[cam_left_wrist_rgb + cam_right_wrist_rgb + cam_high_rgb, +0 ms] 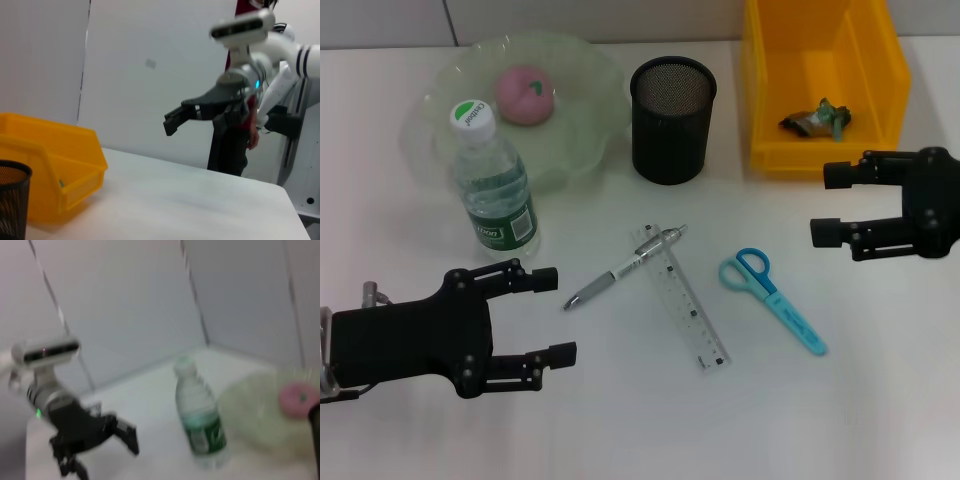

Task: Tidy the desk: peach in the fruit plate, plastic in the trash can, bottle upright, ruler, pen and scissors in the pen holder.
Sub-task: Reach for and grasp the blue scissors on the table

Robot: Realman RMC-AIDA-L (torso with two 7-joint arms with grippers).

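The left gripper (552,315) hangs low at the near left of the table (620,420), its fingers spread wide with nothing between them, pointing toward the pen (620,270). The right gripper (828,205) sits just in front of the yellow bin (820,80), jaws equally wide and empty, pointing leftward toward the scissors (772,288).

Only the head view takes in the loose items: the pen lies across the top end of the clear ruler (688,305), touching it, with the blue scissors a little to the right. Behind them the mesh pen holder (673,118) stands empty. The bottle (492,185) is upright against the front rim of the fruit plate (590,100), and the peach (525,95) rests in that plate. A crumpled plastic wrapper (818,120) lies inside the bin.

The left wrist view shows the right gripper from the side, raised clear above the tabletop. The right wrist view shows the left gripper likewise held off the surface, to the left of the bottle.
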